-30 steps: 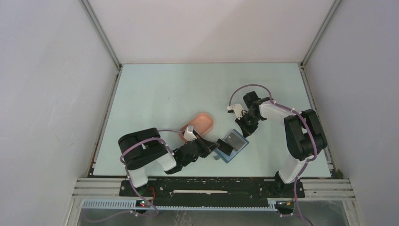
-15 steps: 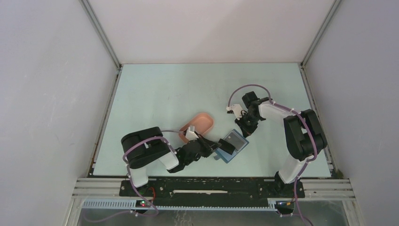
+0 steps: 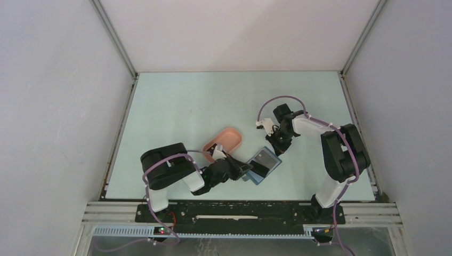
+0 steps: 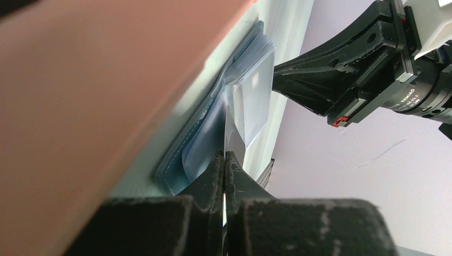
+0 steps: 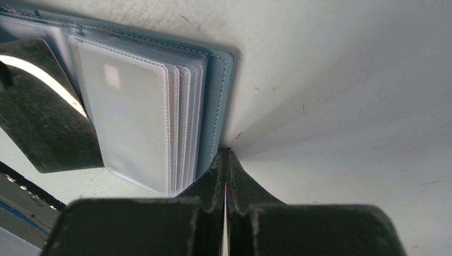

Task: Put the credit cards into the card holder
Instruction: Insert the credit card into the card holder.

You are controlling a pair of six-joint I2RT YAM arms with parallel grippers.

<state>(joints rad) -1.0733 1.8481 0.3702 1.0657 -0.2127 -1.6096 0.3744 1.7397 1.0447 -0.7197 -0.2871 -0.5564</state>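
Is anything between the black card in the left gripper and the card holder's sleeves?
Nothing visible. The black card reaches the clear sleeves; the right gripper touches the card holder at its edge.

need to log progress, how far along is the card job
Done: the blue card holder lies open, clear sleeves fanned. In hand: the left claw is shut on a dark card, its edge at the sleeves; the right claw is shut at the holder's cover edge. Left: seating that card; whether other cards remain cannot be told.
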